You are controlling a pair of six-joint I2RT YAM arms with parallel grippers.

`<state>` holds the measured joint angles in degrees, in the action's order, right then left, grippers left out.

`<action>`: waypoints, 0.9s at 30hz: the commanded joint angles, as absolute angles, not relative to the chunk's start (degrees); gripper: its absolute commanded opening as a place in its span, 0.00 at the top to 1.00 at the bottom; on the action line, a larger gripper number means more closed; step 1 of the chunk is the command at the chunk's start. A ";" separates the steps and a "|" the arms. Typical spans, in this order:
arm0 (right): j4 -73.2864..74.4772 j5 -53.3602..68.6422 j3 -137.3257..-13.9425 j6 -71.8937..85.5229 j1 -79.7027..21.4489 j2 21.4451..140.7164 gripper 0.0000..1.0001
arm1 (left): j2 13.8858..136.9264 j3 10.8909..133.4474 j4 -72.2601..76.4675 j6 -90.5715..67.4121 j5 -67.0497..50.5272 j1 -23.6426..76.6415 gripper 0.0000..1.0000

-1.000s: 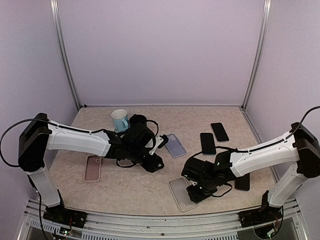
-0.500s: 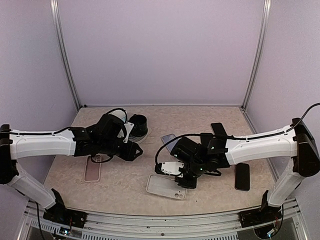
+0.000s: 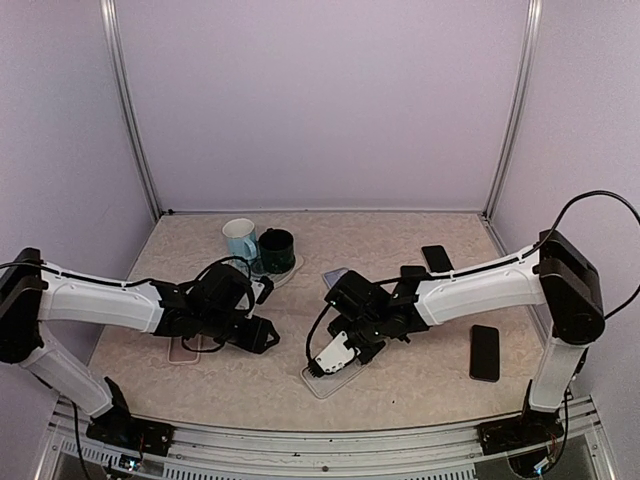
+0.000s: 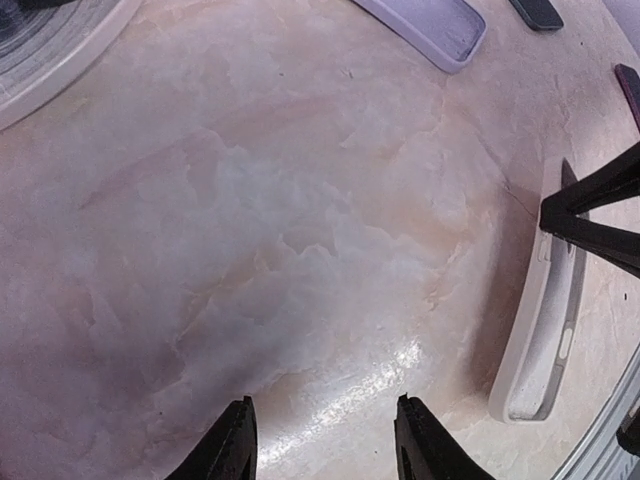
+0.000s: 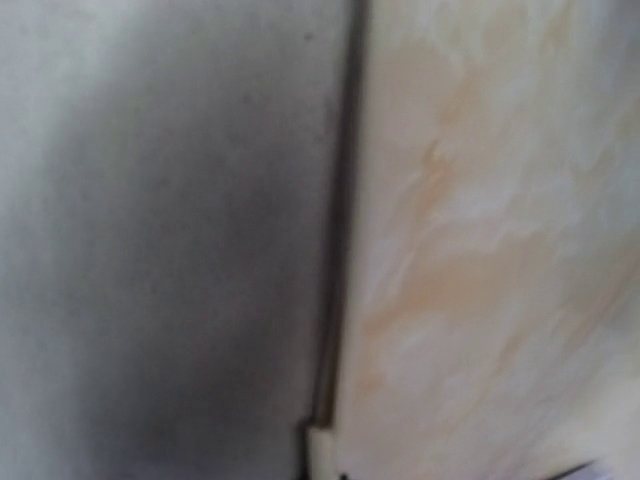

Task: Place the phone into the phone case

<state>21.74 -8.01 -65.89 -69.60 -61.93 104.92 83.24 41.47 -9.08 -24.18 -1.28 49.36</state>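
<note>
Tabletop is a glossy peach-and-white marble pattern. The phone case is a frosted-white shell with rounded corners and a raised rim, sitting front-centre. From the left wrist view it looks tipped up along one long edge. Right claw is right on that rim, but I can't tell if it's actually pinching, and its own camera is just blur. Left claw is spread apart over bare marble, holding nothing. Compared to half a second back, the case has swung from lying crosswise to sitting at an angle. The left arm slid down toward it, uncovering the pale mug. A slim black phone lies flat off to the right, well apart from the case.
</note>
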 commanded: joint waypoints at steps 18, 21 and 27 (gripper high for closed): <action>0.04 -11.95 -47.53 -6.18 -61.70 71.35 0.40 | 97.87 47.47 -6.85 -19.13 -3.32 58.59 0.53; 6.60 -12.50 -43.97 8.84 -61.61 67.45 0.44 | 99.05 48.44 -8.43 -18.31 -3.76 59.42 0.53; 16.45 -10.86 -39.87 27.80 -61.61 65.57 0.64 | 99.45 48.68 -9.99 -18.41 -3.88 60.13 0.54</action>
